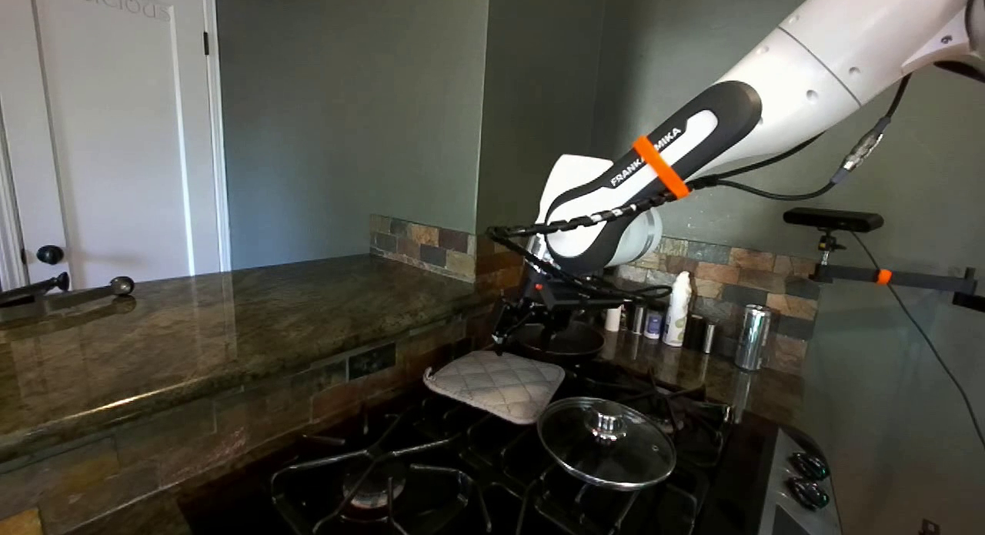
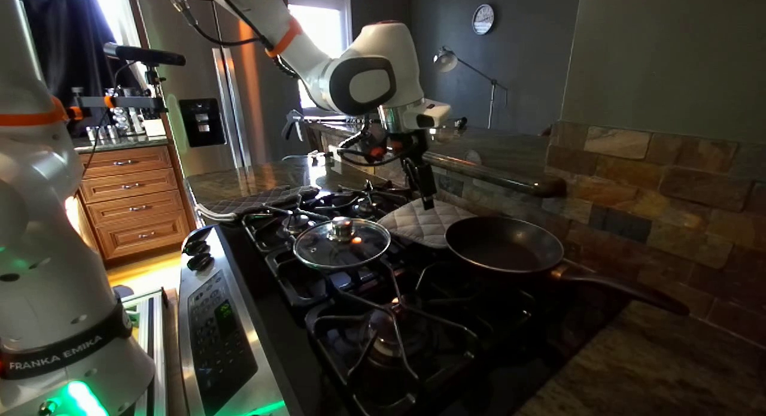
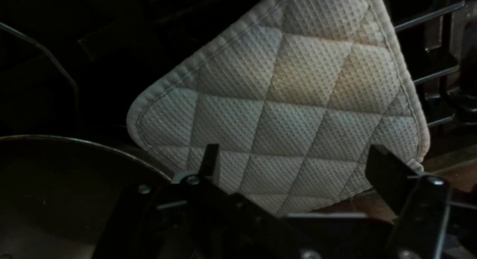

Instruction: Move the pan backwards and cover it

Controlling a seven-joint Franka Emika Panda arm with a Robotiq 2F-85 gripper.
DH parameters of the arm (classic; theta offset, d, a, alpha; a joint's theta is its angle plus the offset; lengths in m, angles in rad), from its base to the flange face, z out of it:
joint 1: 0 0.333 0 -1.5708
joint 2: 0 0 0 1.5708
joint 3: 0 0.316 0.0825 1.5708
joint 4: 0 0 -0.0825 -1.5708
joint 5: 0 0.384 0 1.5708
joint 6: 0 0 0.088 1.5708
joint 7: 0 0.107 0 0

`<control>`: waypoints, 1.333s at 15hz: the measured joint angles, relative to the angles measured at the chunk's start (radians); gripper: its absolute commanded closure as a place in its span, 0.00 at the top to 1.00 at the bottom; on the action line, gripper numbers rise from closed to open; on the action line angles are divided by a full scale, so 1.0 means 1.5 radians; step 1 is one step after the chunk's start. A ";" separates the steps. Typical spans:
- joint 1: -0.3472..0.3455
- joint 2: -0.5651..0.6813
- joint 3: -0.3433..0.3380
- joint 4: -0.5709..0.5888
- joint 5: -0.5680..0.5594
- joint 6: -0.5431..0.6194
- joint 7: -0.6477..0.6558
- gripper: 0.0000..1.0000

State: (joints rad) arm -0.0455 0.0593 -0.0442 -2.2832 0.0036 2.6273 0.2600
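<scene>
Round knobbed glass lid (image 2: 342, 246) lay on black stovetop (image 2: 284, 326). Black gripper (image 2: 426, 200) over pale-grey quilted pot holder (image 2: 422, 225), fingers parted, empty. Shallow round dark pan (image 2: 504, 246) sat just beside. I judged it rigid, heavyish; dark handle (image 2: 628, 290) promised best grip.

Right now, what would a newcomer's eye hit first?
The big white arm, looming over the stove, its open gripper over the pale potholder. Then the shiny glass lid lying mid-stove, and the dark, uncovered pan next to the potholder.
</scene>
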 measured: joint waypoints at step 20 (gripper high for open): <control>0.042 0.116 -0.028 0.061 -0.074 0.020 0.074 0.08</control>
State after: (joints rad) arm 0.0172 0.2335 -0.0862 -2.1911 -0.1078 2.6566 0.3709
